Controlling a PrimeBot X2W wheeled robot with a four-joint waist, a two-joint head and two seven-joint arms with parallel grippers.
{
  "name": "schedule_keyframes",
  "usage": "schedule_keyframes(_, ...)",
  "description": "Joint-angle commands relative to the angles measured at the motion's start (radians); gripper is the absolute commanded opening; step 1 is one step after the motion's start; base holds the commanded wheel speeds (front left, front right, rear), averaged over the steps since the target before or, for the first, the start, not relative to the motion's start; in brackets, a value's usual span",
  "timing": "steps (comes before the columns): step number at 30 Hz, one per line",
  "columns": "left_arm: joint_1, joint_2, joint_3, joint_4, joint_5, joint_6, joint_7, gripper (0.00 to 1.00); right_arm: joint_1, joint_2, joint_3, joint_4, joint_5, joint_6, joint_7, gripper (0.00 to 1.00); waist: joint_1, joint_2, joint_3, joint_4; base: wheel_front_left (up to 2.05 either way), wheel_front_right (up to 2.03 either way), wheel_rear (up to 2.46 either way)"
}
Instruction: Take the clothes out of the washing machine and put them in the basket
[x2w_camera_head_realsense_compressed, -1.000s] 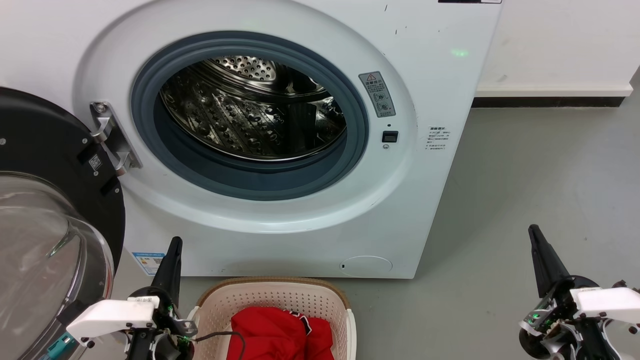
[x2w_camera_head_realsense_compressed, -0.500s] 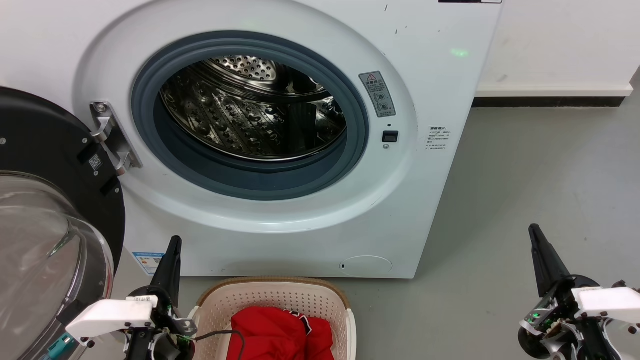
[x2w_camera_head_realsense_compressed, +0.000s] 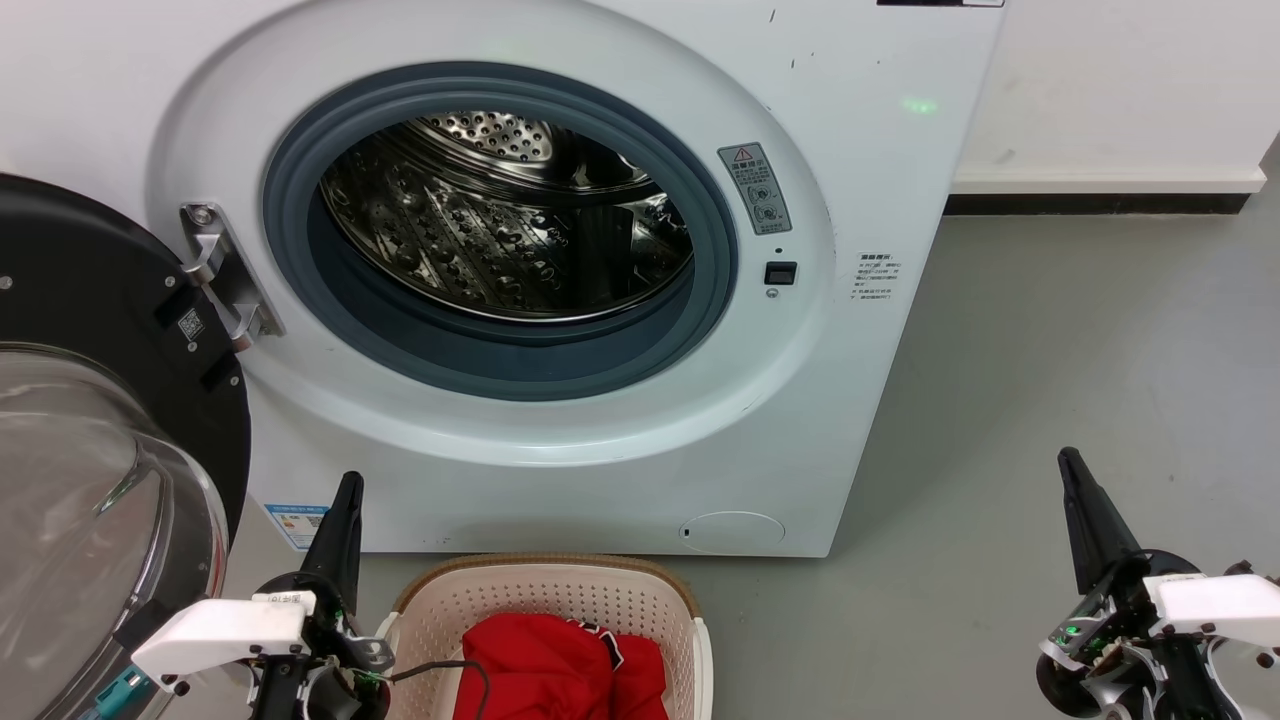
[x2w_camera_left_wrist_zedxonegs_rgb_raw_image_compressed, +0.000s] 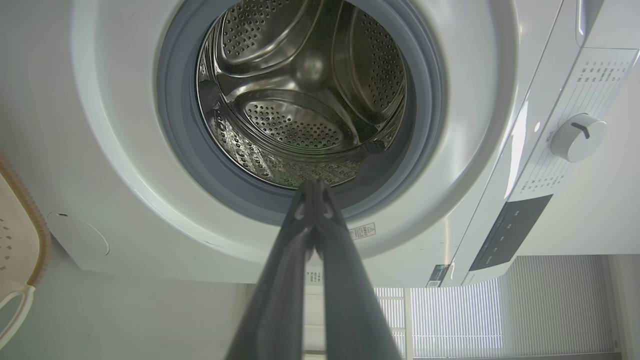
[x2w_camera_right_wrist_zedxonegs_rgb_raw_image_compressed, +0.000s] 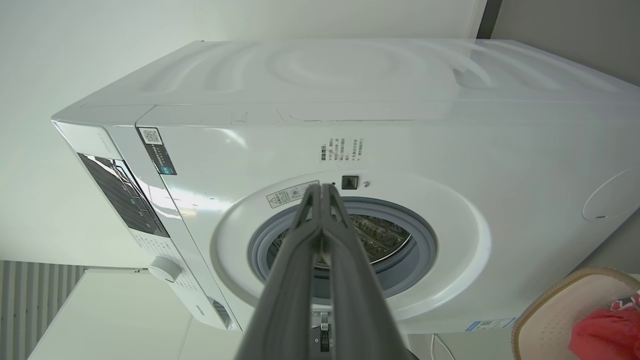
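Floor (x2w_camera_head_realsense_compressed: 1050, 350), clothes (x2w_camera_head_realsense_compressed: 560, 655) in basket (x2w_camera_head_realsense_compressed: 560, 590) beside left pincer (x2w_camera_head_realsense_compressed: 350, 484), right pincer (x2w_camera_head_realsense_compressed: 1068, 460) apart, both closed, empty

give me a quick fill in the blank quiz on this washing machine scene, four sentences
1. The oval cream plastic basket holds soft ____ clothes.
2. The perforated steel drum of the large white washing machine looks ____ of garments.
3. The machine's black-rimmed round glass door stands ____.
4. The left gripper and the right gripper both have their long dark fingers ____.

Missing words: red; empty; open; shut.
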Motion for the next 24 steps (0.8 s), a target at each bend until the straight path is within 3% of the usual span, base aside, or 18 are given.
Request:
schedule_keyframes(1,-0.007,-0.002,0.003,0.0,-0.002,-0.002,0.003,0.0,-0.01,0.003,-0.002,0.002,-0.002,0.0,0.006,0.0,0.0,0.0,0.0,0.0,0.0,0.0,0.0)
schedule_keyframes(24,-0.007,-0.002,0.003,0.0,-0.002,-0.002,0.003,0.0,-0.011,0.007,-0.009,0.003,-0.009,0.0,0.01,0.0,0.0,0.0,0.0,0.0,0.0,0.0,0.0)
